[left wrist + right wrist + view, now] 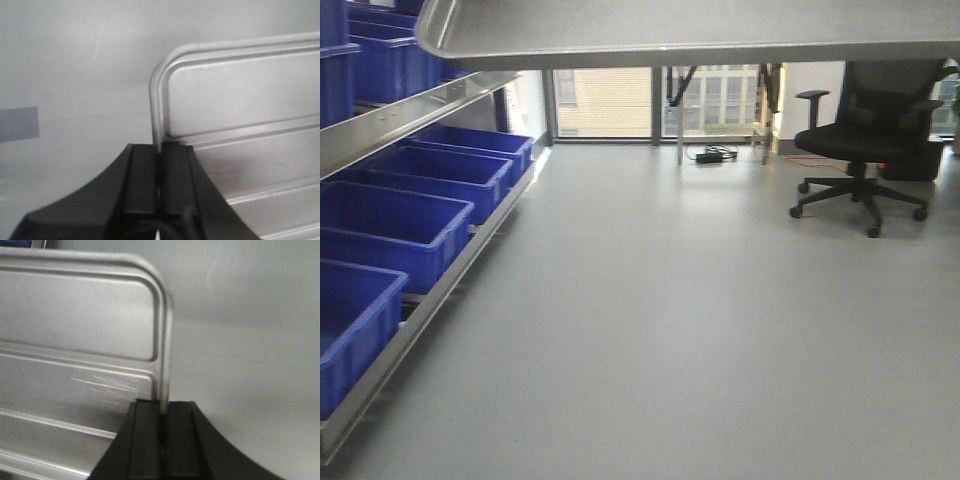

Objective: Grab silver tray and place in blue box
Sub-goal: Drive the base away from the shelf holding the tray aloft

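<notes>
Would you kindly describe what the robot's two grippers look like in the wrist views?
The left gripper and right gripper look alike: matte black, each with two straight, flat-faced parallel jaws on a body that flares outward at the base. No markings show.

Bare sheet metal in the silver tray (75, 315), satin rather than mirror-bright, smooth over the base and the pressed ridges, with a brighter gleam along the raised rim and a patch of fine pale scratches on the base. Matt black on the right claw (164, 407) and the left claw (160, 152), smooth and unreflective, plastic or rubber impossible to tell. Smooth pale grey floor (670, 330), faintly glossy under the window light, marked by one hairline crack. Glossy moulded plastic in the blue bins (390, 225); dull silvery metal in the shelf rails (420, 112) beneath them. Matt black all over the office chair (860, 150), seat seemingly cloth, base seemingly hard plastic.
</notes>
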Controlling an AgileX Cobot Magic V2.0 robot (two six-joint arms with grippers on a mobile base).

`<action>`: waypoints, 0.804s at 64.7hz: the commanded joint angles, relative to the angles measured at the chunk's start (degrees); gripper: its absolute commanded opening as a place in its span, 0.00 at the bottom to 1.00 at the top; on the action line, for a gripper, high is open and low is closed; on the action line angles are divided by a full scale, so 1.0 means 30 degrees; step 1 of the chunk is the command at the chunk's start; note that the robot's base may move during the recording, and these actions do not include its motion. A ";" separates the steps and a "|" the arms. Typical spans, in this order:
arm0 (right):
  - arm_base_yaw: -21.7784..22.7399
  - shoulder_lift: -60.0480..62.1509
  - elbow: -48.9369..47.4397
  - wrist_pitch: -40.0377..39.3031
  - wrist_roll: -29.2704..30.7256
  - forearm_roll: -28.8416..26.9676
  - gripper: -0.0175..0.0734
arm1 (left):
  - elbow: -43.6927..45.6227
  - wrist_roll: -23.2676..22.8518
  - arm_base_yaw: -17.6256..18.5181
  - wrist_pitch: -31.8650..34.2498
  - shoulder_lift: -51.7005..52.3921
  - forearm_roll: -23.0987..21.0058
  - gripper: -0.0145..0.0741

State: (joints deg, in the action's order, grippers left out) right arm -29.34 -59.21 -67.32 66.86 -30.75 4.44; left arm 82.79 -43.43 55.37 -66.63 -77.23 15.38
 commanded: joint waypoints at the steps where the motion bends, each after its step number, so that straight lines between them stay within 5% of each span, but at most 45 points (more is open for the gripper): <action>1: 0.0163 0.0395 -0.0665 -0.0007 0.0109 0.1675 0.26 | 0.0544 0.0322 0.0020 -0.0790 0.0675 0.1569 0.05; 52: 0.0163 0.0395 -0.0665 -0.0007 0.0109 0.1675 0.26 | 0.0544 0.0322 0.0020 -0.0790 0.0675 0.1569 0.05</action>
State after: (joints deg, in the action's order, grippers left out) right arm -29.34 -59.21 -67.32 67.16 -30.75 4.33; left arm 82.79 -43.43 55.37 -66.63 -77.23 15.26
